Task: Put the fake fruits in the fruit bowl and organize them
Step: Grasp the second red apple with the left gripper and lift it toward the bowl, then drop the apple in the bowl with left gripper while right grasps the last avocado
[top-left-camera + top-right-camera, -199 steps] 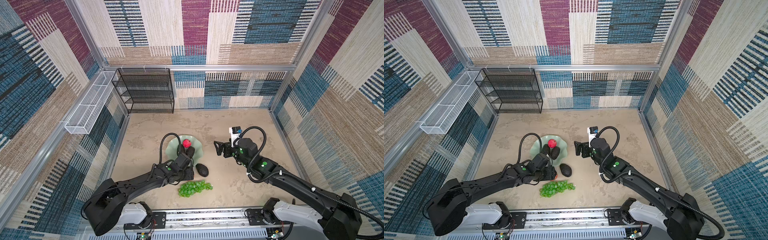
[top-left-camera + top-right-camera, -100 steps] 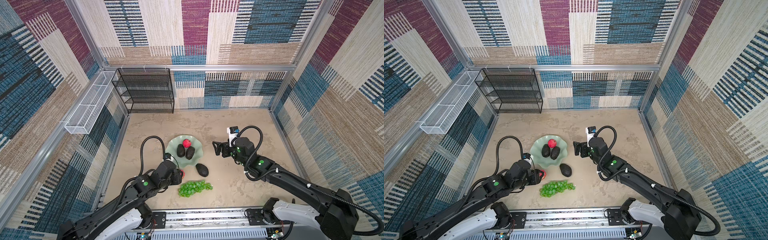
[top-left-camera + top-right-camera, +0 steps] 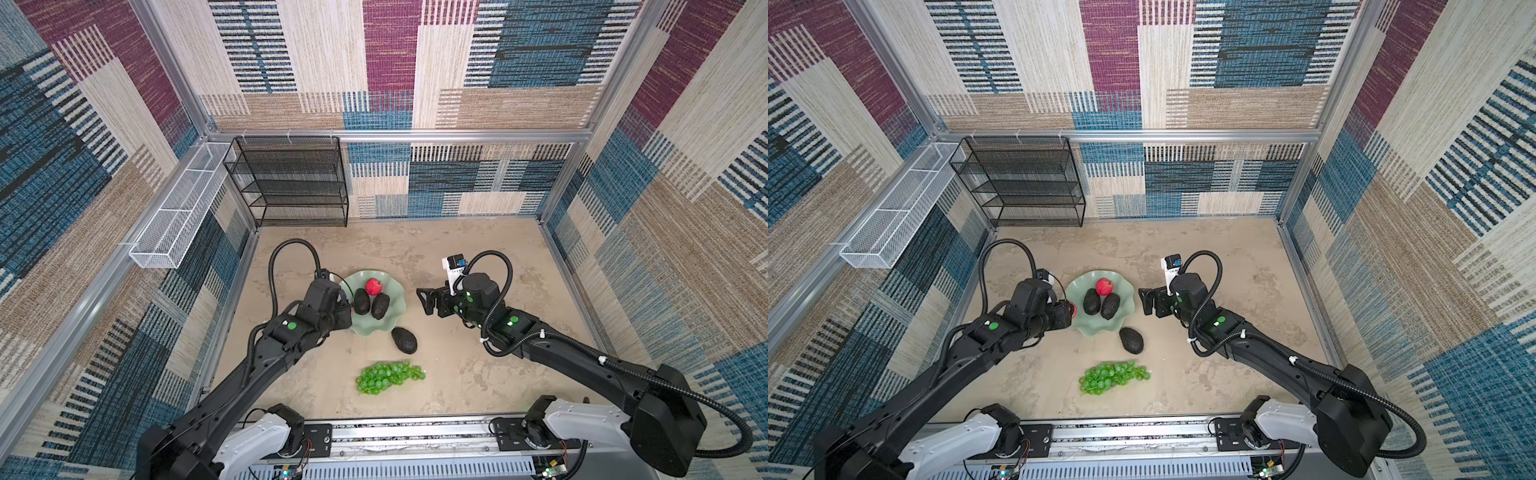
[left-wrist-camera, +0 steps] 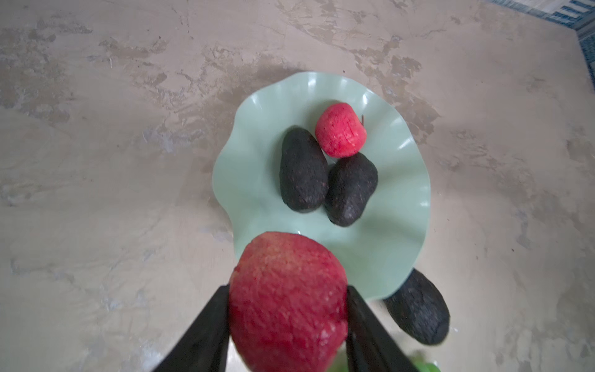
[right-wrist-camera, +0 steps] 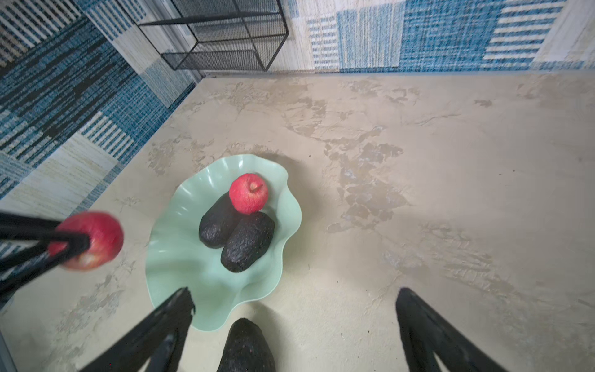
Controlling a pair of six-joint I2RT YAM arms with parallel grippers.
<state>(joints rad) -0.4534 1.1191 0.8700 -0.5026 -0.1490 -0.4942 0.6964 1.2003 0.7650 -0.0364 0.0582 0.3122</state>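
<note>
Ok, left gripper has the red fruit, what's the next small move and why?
Probably ease the left gripper toward the bowl until the held red fruit sits over its bare near side. The gripper is shut on the fruit at the rim, apparently not yet over the bowl, and two avocados and another red fruit fill the middle.

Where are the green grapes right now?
In both top views the grapes lie on the table, between the two arms, closer to the robot than the lone avocado beside the bowl.
</note>
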